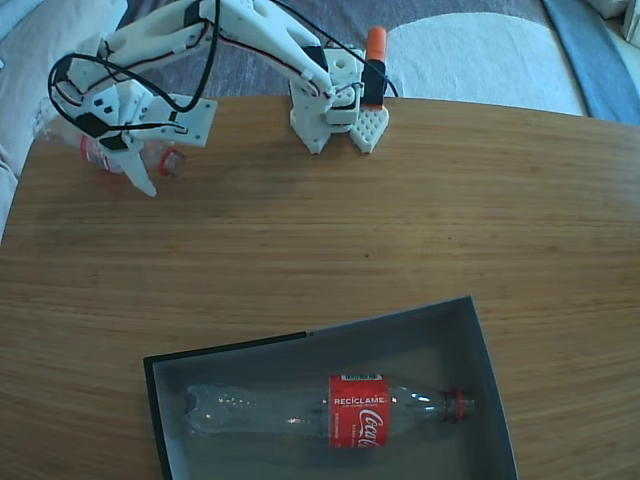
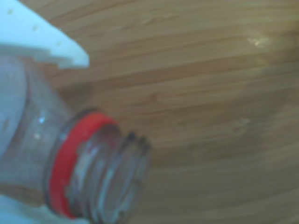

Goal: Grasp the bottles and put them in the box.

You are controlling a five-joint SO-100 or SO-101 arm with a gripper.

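Note:
In the fixed view one clear bottle with a red label lies on its side inside the black-walled box at the bottom, cap ring to the right. A second bottle lies at the table's far left corner, its open neck pointing right. My white gripper reaches down over it and is closing around its upper part. The wrist view shows this bottle close up, with its red ring and threaded mouth, between a white finger above it and a sliver of white below it.
The arm's white base is held at the table's back edge by an orange clamp. The wooden table lies bare between arm and box. Its left edge runs close to the second bottle. Grey and white fabric lies beyond the back edge.

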